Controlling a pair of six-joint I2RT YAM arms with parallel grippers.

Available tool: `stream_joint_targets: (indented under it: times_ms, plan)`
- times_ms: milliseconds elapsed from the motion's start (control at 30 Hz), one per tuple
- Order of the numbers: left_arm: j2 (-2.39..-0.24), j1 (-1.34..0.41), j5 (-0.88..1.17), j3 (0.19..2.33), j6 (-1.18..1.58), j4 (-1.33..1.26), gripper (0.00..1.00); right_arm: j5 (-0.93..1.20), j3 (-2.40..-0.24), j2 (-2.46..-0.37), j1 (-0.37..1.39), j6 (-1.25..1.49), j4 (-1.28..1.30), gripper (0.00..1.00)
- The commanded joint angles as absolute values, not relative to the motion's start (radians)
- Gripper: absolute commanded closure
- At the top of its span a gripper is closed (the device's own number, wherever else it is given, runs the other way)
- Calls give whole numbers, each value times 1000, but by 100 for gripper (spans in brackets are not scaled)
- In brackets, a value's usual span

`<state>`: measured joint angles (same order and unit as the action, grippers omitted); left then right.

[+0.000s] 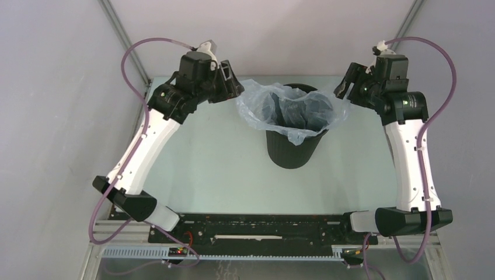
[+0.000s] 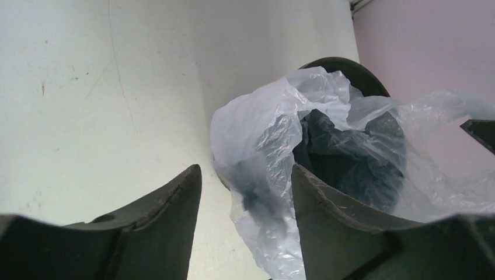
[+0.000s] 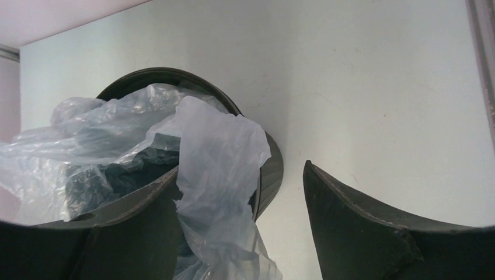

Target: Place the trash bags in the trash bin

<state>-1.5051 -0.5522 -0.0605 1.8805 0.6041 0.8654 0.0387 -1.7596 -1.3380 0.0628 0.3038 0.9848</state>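
Trash bag stuffed in the trash bin, a gripper parked on each side

Upper left of the top view, the left gripper [image 1: 236,87] sits just beside the bag's edge. Its jaws are spread wide, with film brushing one finger but nothing pinched. In the upper middle, the trash bag [image 1: 292,108] is thin, crinkly and see-through pale blue-grey. It's tucked into the black trash bin [image 1: 292,149] on the counter [image 1: 216,157], edges puffing out over the rim. Upper right, the right gripper [image 1: 341,87] is also gaping, with film draped past one finger.
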Motion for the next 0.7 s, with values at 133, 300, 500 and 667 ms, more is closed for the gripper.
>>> stream_joint_targets:
  times_ms: [133, 300, 500, 667]
  plan:
    - [-1538, -554, -68, 1940, 590, 834, 79, -33, -1727, -1347, 50, 332, 894, 71]
    - [-1547, -531, 16, 1917, 669, 645, 85, 102, -1634, -1335, -73, 432, 775, 92]
    - [-1558, -467, 48, 1836, 777, 517, 97, 214, -1591, -1394, -157, 476, 719, 100]
    - [-1573, -422, 95, 1777, 801, 410, 99, 240, -1564, -1427, -173, 489, 666, 100]
